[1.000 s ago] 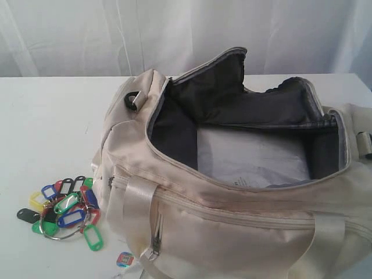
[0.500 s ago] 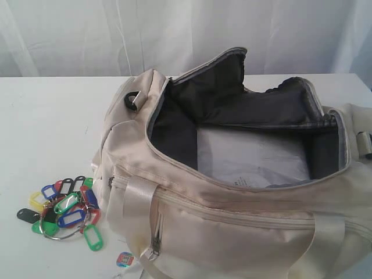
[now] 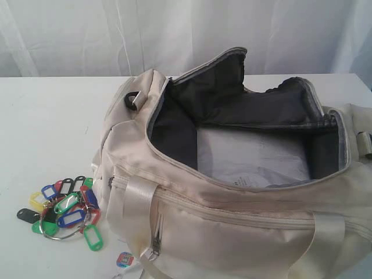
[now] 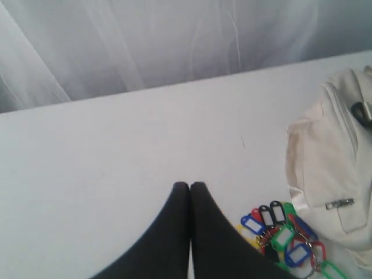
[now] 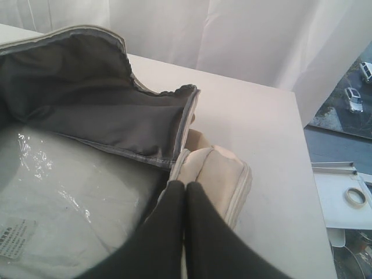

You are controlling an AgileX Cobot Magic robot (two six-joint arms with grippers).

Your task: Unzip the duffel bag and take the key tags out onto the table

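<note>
The cream duffel bag [image 3: 232,232] lies unzipped on the white table [image 3: 46,128], its dark grey lining exposed and a clear plastic packet [image 3: 250,157] inside. The key tags [image 3: 64,210], a coloured bunch on a metal ring, lie on the table left of the bag. Neither gripper shows in the exterior view. In the left wrist view my left gripper [image 4: 189,186] is shut and empty above bare table, the key tags [image 4: 285,238] and the bag [image 4: 337,157] off to one side. My right gripper [image 5: 185,185] is shut and empty over the bag's end [image 5: 215,174].
A small red-and-blue paper tag [image 3: 124,259] lies by the bag's front corner. White curtains [image 3: 174,29] hang behind the table. Past the table's edge in the right wrist view, a shelf holds a tape roll [image 5: 355,196].
</note>
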